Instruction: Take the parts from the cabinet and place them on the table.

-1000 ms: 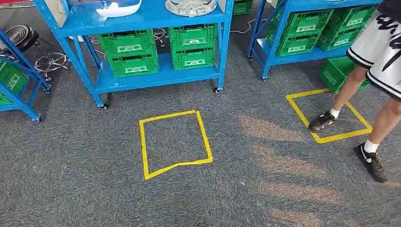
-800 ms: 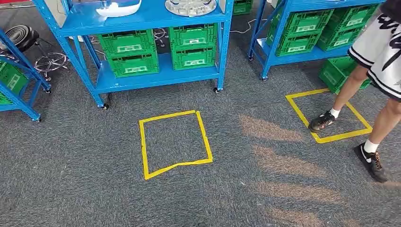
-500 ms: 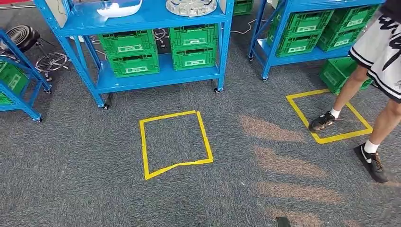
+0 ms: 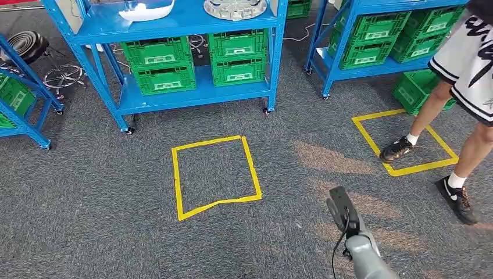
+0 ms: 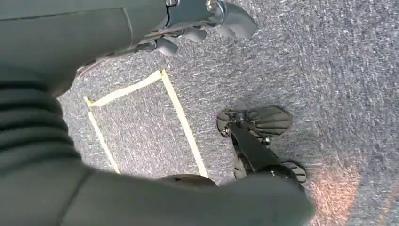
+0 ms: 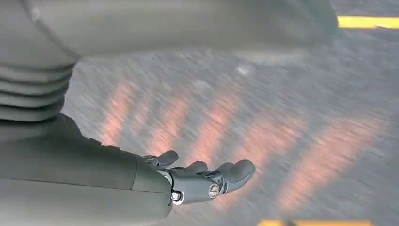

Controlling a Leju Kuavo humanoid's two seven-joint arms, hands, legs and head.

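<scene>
Two parts are seen lying on the top shelf of the blue cabinet at the far edge of the head view: a white moulded part to the left and a round silver part beside it. They are laid flat in the open, presumably so that they can be lifted straight off. On the shelf below, green crates are stacked in two columns. On the carpet before the cabinet a yellow taped square is marked, most likely as a standing spot for the pick.

At the left wrist, the left hand is carried low over the carpet with nothing in it; how far its fingers are apart cannot be told.

Further right, the right hand is raised over the floor, and at its wrist camera the fingers are seen held out fairly straight and close together, gripping nothing. Both hands are well apart from the parts, but the reach has begun, the right hand moving up and forward.

At the far right a person's legs are planted at a second taped square.
</scene>
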